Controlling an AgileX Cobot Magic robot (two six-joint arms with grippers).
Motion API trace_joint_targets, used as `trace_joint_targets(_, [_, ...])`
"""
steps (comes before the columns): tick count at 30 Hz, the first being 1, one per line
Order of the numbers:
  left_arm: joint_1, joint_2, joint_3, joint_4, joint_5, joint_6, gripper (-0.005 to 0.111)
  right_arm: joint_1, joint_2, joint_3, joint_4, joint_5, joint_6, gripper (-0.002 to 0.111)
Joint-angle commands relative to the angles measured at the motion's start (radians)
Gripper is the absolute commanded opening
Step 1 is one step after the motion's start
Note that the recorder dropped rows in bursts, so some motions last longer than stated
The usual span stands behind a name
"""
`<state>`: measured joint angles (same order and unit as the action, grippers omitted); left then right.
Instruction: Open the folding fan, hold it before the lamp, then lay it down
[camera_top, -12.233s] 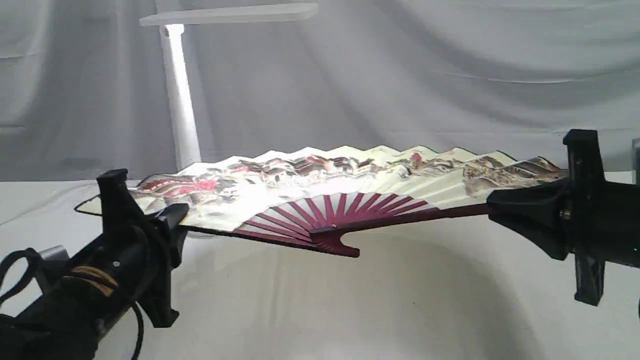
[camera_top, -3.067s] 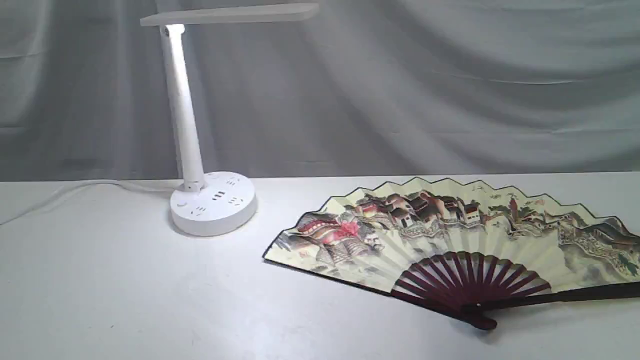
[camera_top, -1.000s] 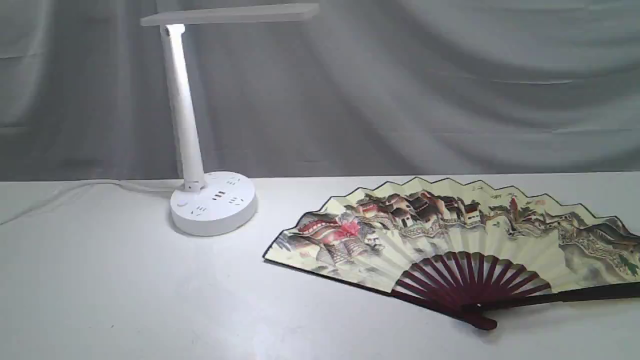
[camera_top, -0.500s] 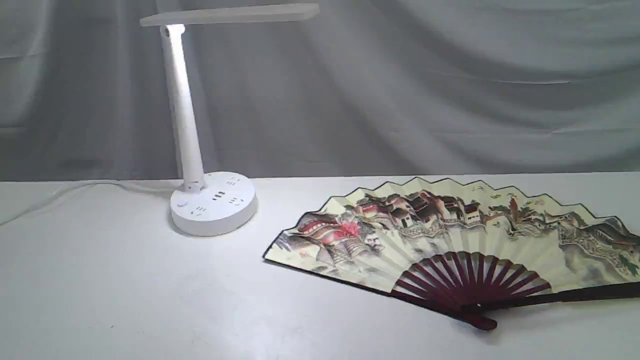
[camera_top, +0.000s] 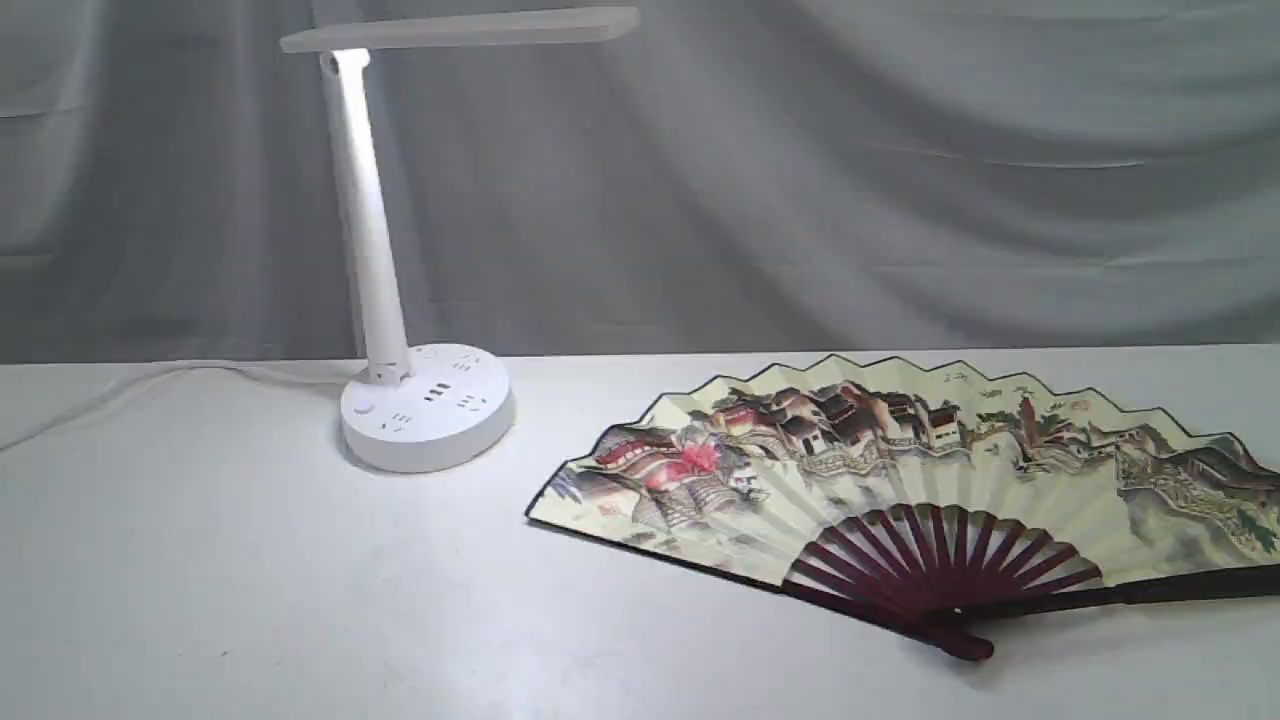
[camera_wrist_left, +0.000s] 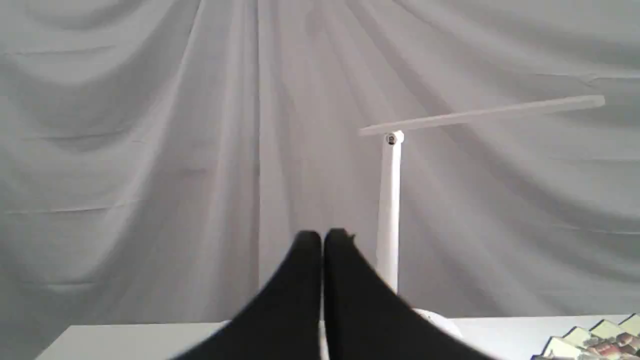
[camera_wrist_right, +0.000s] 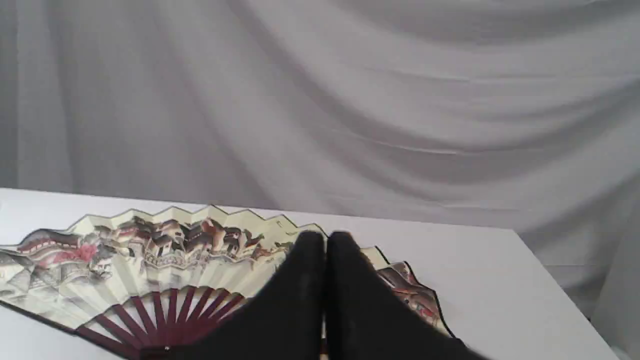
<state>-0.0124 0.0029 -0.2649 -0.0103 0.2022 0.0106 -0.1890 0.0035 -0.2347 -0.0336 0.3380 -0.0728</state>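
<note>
White table (camera_top: 200, 600) — grey draped cloth (camera_top: 900, 150) hanging behind it.

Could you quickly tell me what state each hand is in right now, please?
Left hand: closed, holding nothing.
Right hand: closed, holding nothing.

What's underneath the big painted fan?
The folding fan lies spread open on the white table. Table shows around its edges; the patch right beneath the paper is covered, so I cannot see it.
</note>
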Motion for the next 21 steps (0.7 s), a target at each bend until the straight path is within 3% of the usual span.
trace_joint_targets(1, [-0.003, -0.003, 0.050, -0.009, -0.028, -0.011, 0.000, 0.003, -0.003, 0.050, 0.012, -0.091, -0.015, 0.000])
trace_joint_targets(9, [-0.003, -0.003, 0.210, -0.002, -0.075, -0.011, 0.000, 0.003, -0.003, 0.182, 0.048, -0.147, -0.009, 0.000])
trace_joint_targets(14, [-0.003, -0.003, 0.265, -0.012, -0.112, -0.011, 0.000, 0.003, -0.003, 0.235, 0.054, -0.094, -0.009, 0.000])
trace_joint_targets(21, [-0.003, -0.003, 0.265, -0.016, 0.022, -0.011, 0.000, 0.003, -0.003, 0.235, 0.072, -0.106, -0.002, 0.000])
